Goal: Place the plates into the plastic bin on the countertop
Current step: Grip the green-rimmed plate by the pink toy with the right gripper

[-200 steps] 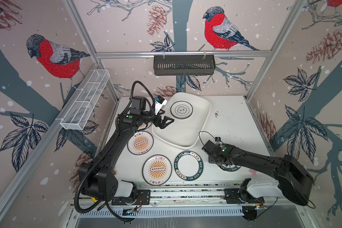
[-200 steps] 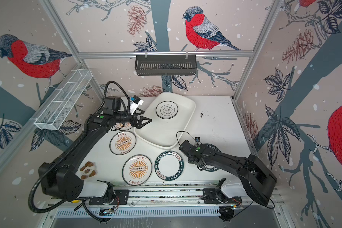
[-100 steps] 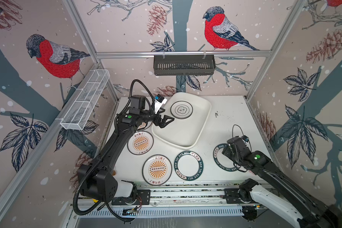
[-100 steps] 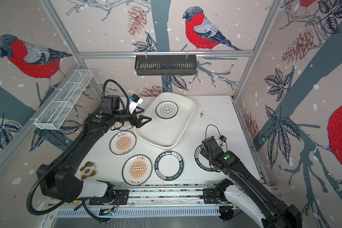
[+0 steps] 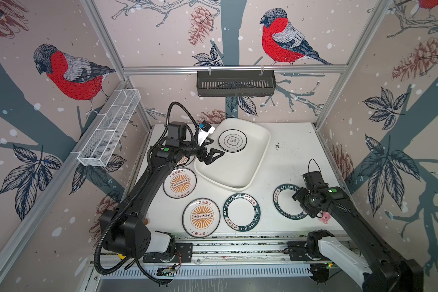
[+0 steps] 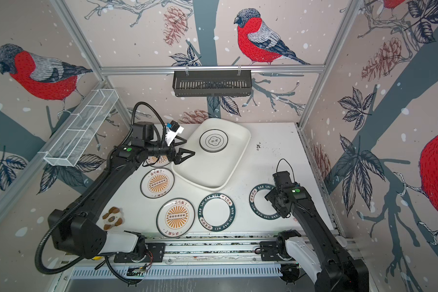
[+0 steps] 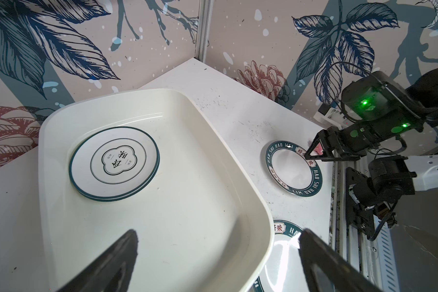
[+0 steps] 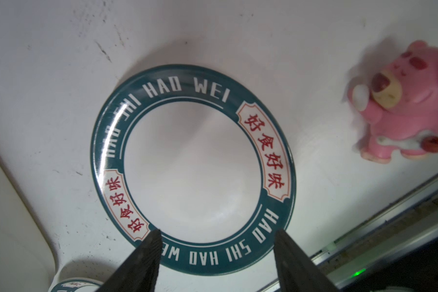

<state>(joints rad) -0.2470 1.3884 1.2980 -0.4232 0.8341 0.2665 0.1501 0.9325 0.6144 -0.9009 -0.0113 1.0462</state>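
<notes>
1. My left gripper [image 5: 214, 157] hangs wide open and empty over the left rim of the plastic bin [image 5: 238, 169].
2. My right gripper [image 8: 216, 235] is partly open, gripping nothing, over a green-banded plate [image 8: 192, 164] near the front-right corner of the countertop [image 5: 288, 156].
3. Two cloud-centre plates [image 5: 232, 140] lie stacked inside the bin, at its far end.
4. A second green-banded plate [image 5: 242, 212] and a sunburst plate [image 5: 201, 217] sit at the front edge of the countertop, and another sunburst plate [image 5: 179, 182] lies just behind them.

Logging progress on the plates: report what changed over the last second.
The right gripper, open, moved right, from the green-banded plate's left edge to over its right side; nothing gripped. The left gripper stayed open over the plastic bin; the other plates unmoved.
</notes>
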